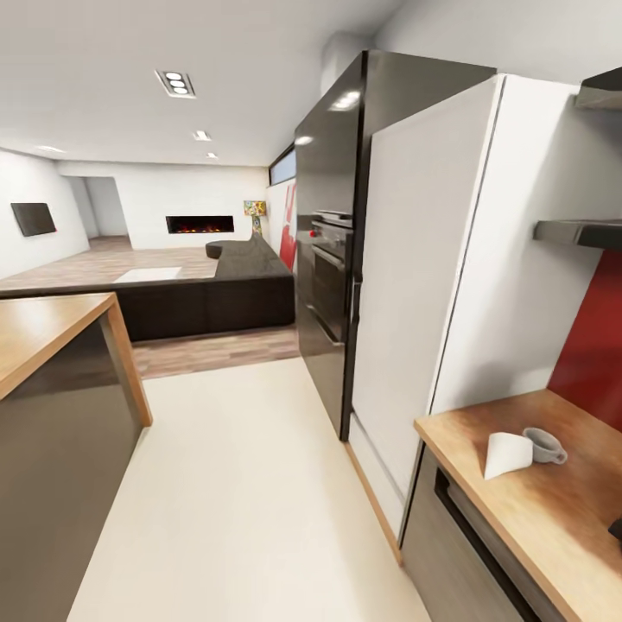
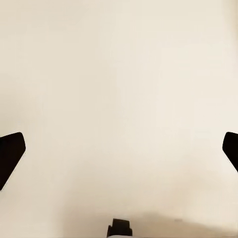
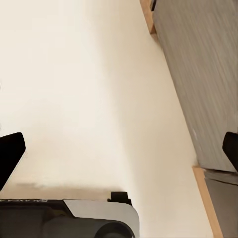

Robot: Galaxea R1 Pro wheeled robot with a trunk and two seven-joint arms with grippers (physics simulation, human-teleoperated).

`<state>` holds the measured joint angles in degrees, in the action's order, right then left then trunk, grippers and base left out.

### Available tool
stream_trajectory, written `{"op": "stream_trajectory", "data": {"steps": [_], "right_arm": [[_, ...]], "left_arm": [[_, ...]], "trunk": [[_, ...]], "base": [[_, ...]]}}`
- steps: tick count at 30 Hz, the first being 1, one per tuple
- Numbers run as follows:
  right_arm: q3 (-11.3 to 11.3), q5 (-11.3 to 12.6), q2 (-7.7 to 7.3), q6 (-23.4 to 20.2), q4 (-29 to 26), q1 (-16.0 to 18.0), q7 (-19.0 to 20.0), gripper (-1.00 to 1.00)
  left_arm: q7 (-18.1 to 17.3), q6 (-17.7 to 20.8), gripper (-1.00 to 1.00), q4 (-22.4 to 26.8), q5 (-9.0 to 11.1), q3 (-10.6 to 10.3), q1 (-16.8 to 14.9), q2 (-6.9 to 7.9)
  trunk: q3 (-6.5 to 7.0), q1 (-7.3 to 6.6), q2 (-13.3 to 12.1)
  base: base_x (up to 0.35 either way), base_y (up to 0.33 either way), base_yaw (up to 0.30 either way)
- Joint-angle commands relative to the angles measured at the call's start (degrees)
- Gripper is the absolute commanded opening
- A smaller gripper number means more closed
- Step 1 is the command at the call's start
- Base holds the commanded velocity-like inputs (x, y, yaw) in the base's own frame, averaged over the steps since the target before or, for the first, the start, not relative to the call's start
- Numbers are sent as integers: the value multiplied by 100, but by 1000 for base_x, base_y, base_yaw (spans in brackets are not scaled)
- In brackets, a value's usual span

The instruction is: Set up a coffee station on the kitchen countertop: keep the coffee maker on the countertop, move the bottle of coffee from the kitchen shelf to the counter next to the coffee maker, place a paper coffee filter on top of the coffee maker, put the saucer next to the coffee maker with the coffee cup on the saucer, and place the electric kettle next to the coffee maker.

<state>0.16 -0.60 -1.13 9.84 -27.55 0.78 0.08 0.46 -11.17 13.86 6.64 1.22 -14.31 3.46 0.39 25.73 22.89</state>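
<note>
The paper coffee filter (image 1: 506, 454) and coffee cup (image 1: 545, 445) are seen touching on the wooden bench (image 1: 518, 510). Both the left tool (image 2: 119, 151) and right tool (image 3: 119, 151) are held released (over bare floor (image 1: 233, 501)). The base should be squared to the bench before any reach is made.

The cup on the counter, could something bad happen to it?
Maybe. The coffee cup stands upright against the paper coffee filter, near the countertop's front edge, so a bump could knock it off. Both open grippers, left gripper and right gripper, face the floor, holding nothing.
</note>
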Motion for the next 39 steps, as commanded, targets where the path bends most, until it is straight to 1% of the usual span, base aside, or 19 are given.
{"op": "stream_trajectory", "data": {"steps": [1, 18, 31, 39], "right_arm": [[1, -5, -1, 18, 4, 1, 1, 100], [1, -1, -1, 18, 4, 1, 1, 100], [-6, -1, -1, 17, 4, 1, 3, 100], [-7, -1, -1, 10, 4, 1, 9, 100]], "left_arm": [[-2, -17, 100, -6, 53, -7, -2, 1], [-2, -17, 100, -6, 56, -7, -2, 5], [-2, -17, 100, -6, 57, -7, -2, 6], [-1, -17, 100, -6, 57, -7, -2, -2]], "trunk": [[-2, 5, 3], [-2, 5, 3], [-2, 5, 3], [-2, 5, 3]], "base": [[336, 117, 0], [336, 132, -4], [312, 165, -228], [136, 296, -262]]}}
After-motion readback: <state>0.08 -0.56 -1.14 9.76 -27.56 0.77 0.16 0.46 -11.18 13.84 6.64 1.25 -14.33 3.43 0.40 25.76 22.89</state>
